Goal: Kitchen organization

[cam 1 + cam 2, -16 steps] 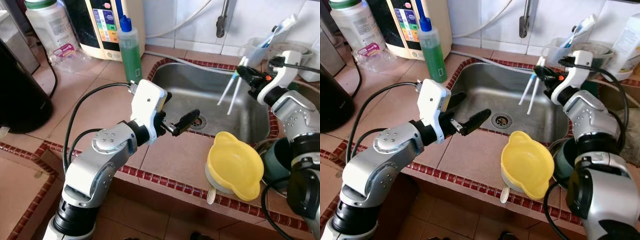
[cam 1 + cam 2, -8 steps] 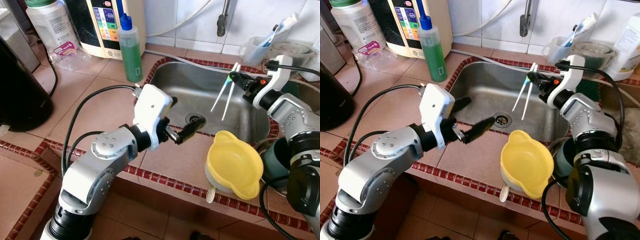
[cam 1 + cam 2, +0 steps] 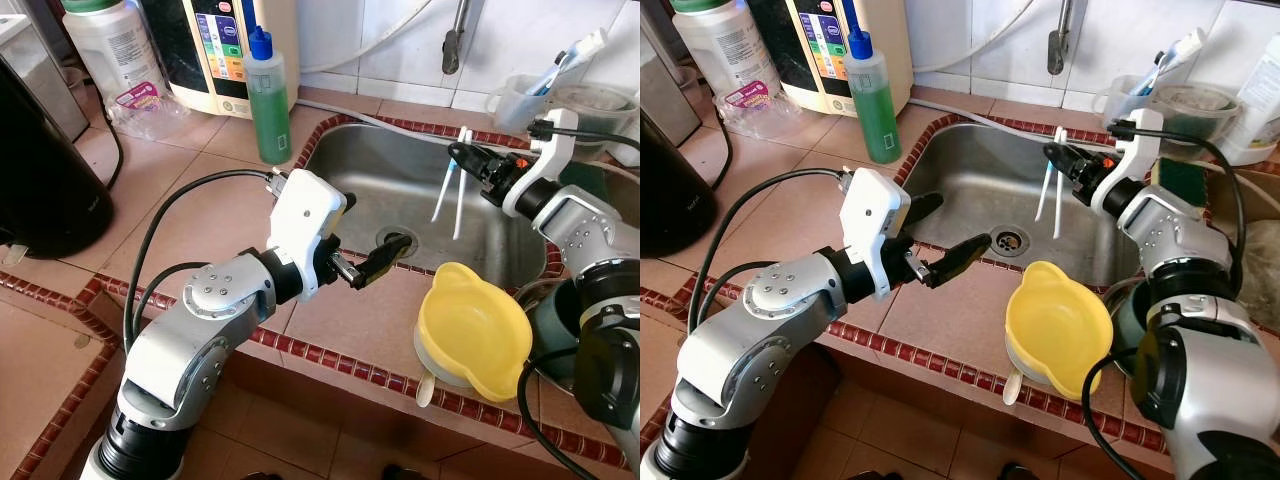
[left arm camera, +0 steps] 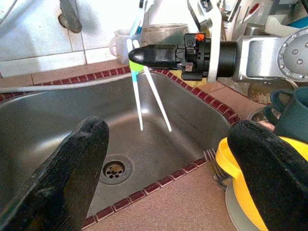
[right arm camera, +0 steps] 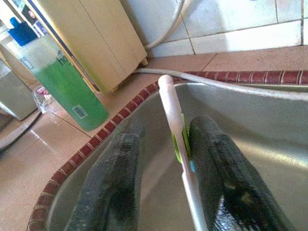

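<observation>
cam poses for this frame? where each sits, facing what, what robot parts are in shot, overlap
Left eye: on the head, looking down at the sink; both arms, left tool open.
Right eye: same, offset; right tool holding chopsticks.
Left wrist: along its two fingers toward the right tool, yellow bowl.
Right wrist: along its fingers into the sink, green bottle.
Shared: sink and chopsticks.

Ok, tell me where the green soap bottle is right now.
The green soap bottle stands upright on the tiled counter at the sink's far left corner, just in front of the cream appliance by the wall.
</observation>
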